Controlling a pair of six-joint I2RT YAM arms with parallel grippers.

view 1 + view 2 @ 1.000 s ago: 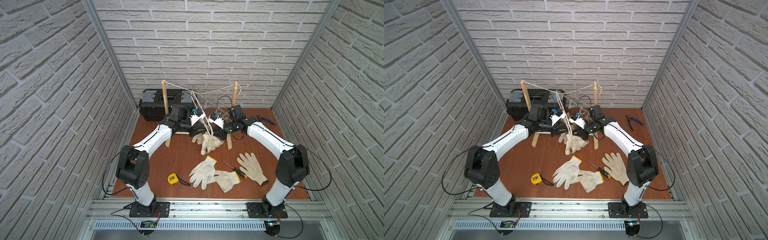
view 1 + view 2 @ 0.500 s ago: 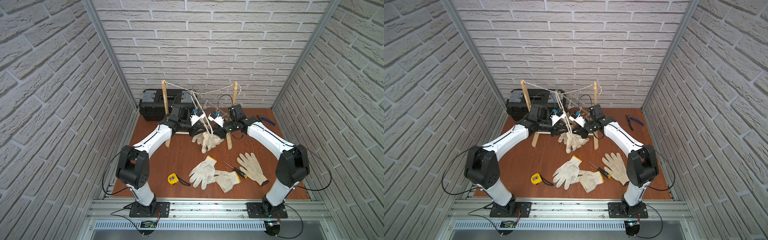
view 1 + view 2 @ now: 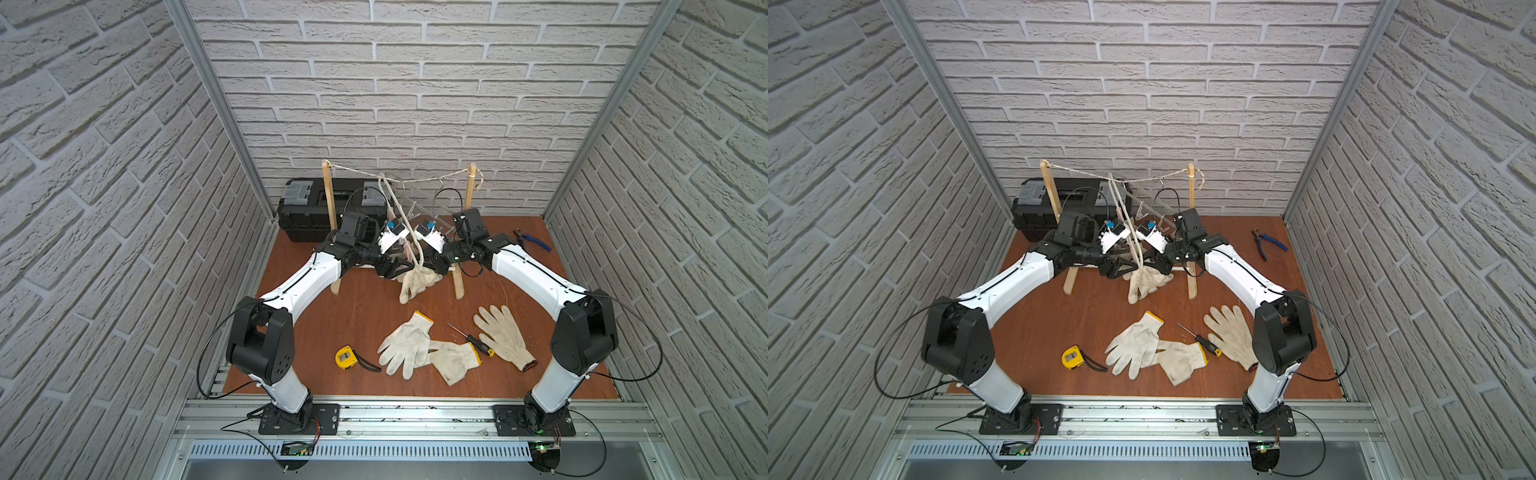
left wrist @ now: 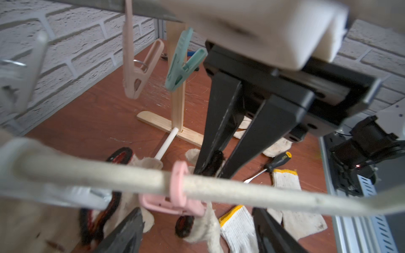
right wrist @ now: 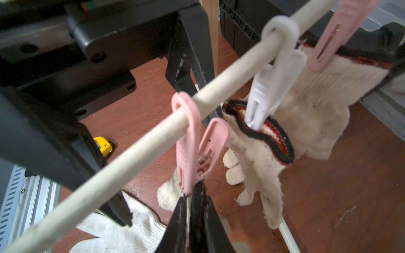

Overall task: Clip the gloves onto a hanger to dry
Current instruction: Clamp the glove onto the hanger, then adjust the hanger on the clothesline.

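A white hanger (image 3: 409, 232) hangs from a string between two wooden posts. Three off-white gloves (image 5: 263, 162) with dark red cuffs hang from its bar (image 5: 131, 153). A pink clip (image 5: 192, 157) grips one cuff, and my right gripper (image 5: 192, 223) is shut on that same cuff just below the clip. A white clip (image 5: 269, 92) holds the middle glove. My left gripper (image 4: 197, 232) stands open, one finger on each side of the pink clip (image 4: 177, 197), touching nothing. Three more gloves (image 3: 405, 349) lie flat on the table nearer the front.
A black toolbox (image 3: 316, 208) stands at the back left. On the table are a yellow tape measure (image 3: 346, 357), a screwdriver (image 3: 473, 343) between the loose gloves and blue pliers (image 3: 532, 241) at the back right. Two spare clips, pink (image 4: 135, 72) and green (image 4: 182, 65), hang empty.
My left gripper has opened wide. The bunch of hanging gloves has shifted slightly. Both arms stay at the hanger.
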